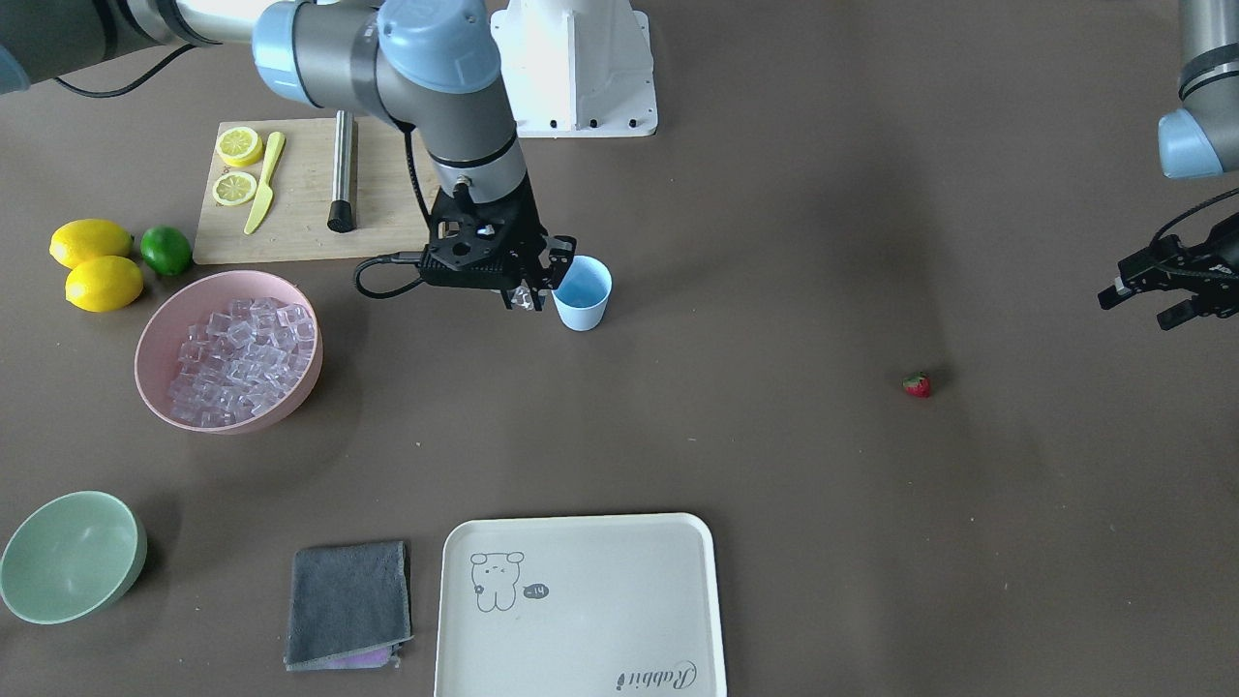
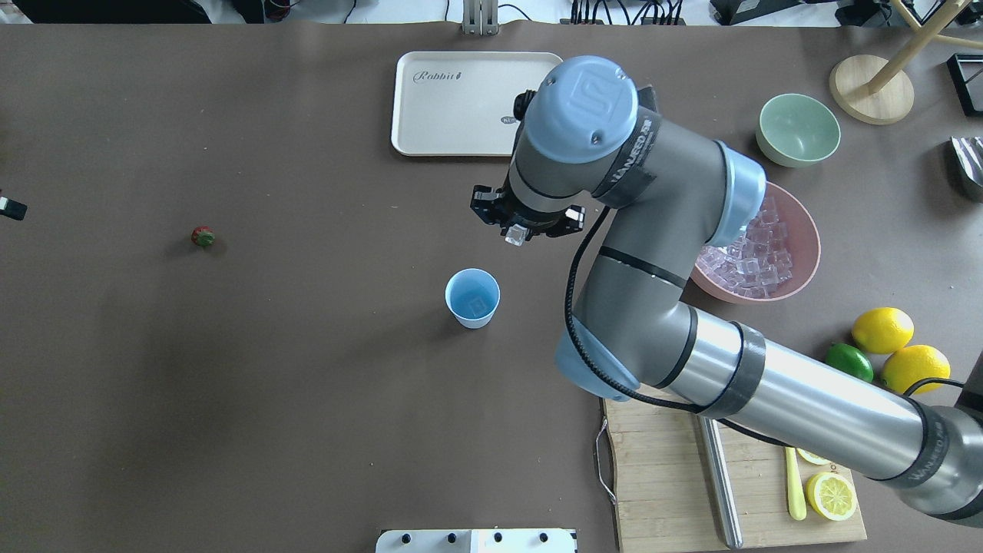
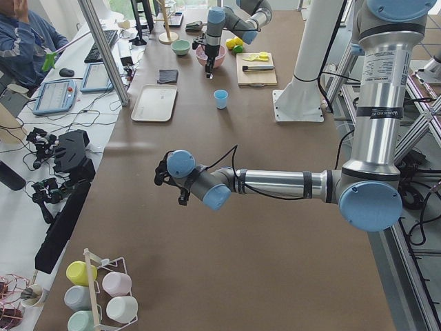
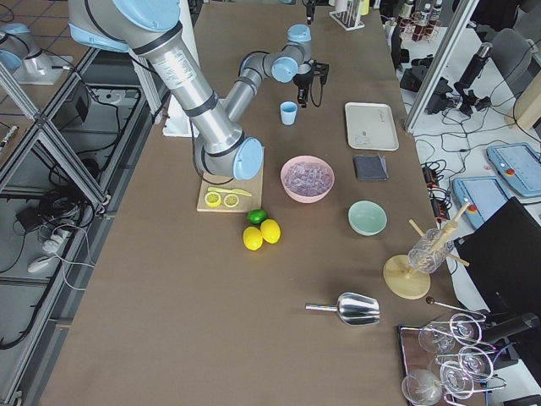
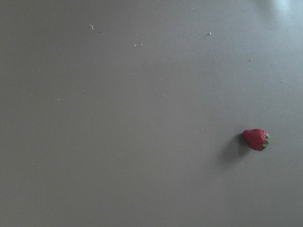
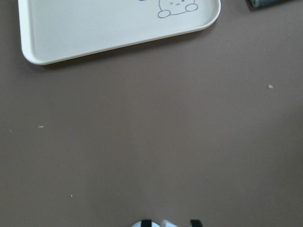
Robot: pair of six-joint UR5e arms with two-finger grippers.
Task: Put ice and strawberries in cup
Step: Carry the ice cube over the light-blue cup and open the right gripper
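Note:
The light blue cup (image 1: 582,292) stands upright mid-table, also in the overhead view (image 2: 472,298). My right gripper (image 1: 526,293) is shut on one clear ice cube (image 2: 515,234) and hangs raised just beside the cup, on its pink-bowl side. The rest of the ice (image 1: 242,356) is piled in the pink bowl (image 1: 158,329). The strawberry (image 1: 916,385) lies alone on the table, also in the left wrist view (image 5: 256,139). My left gripper (image 1: 1150,301) is open and empty, raised off to the strawberry's side.
A white tray (image 1: 581,605), a grey cloth (image 1: 348,602) and a pale green bowl (image 1: 70,554) lie along the operators' edge. A cutting board (image 1: 300,198) with lemon slices, a knife and a steel rod sits by the robot base, with two lemons (image 1: 92,261) and a lime (image 1: 166,250) beside it.

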